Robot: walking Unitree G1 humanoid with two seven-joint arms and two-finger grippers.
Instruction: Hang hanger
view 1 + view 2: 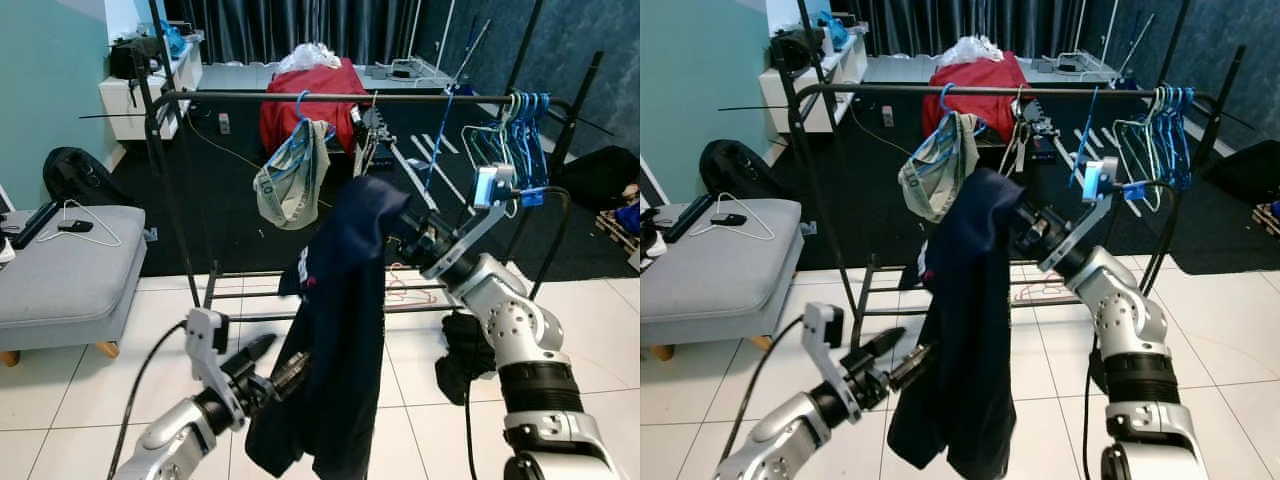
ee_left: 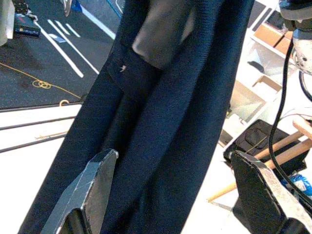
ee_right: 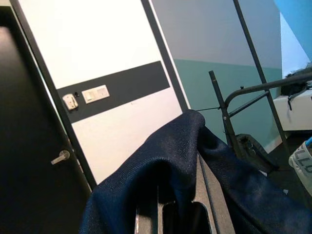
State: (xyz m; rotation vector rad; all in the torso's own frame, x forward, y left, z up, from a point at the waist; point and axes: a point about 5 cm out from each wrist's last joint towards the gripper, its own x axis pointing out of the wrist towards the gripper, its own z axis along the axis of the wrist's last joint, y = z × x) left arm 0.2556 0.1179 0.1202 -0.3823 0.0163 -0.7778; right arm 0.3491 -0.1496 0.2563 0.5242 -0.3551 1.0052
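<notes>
- The right tool (image 1: 400, 222) is raised at chest height in front of the clothes rack (image 1: 300, 97). It carries a dark navy garment (image 1: 345, 320) that hangs from it in a long fall toward the white tile floor (image 1: 100, 400).
- In the right wrist view, the black fingers (image 3: 207, 195) are buried in navy cloth and look closed on the garment. I see no hanger inside it; the fingers hold the bare cloth.
- The garment hangs just short of the rack's top rail, near the middle of the bar. It is held high.
- The left tool (image 1: 265, 370) is low, at about 7 o'clock from the right tool, with its fingers spread wide. In the left wrist view, the two fingers (image 2: 92, 190) stand either side of the lower folds without pinching them. This looks like steadying, so the hem does not swing.
- On the rail, at about 11 o'clock from the garment, a blue hanger (image 1: 297, 110) carries a pale bundle of clothing (image 1: 290, 180).
- A cluster of empty hangers (image 1: 510, 135) crowds the rail's far right end, at about 2 o'clock.
- An empty blue hanger hangs on the bar between the two.
- A grey ottoman (image 1: 65, 265) sits at 9 o'clock.
- A dark item (image 1: 462, 350) lies on the floor by the right arm.
</notes>
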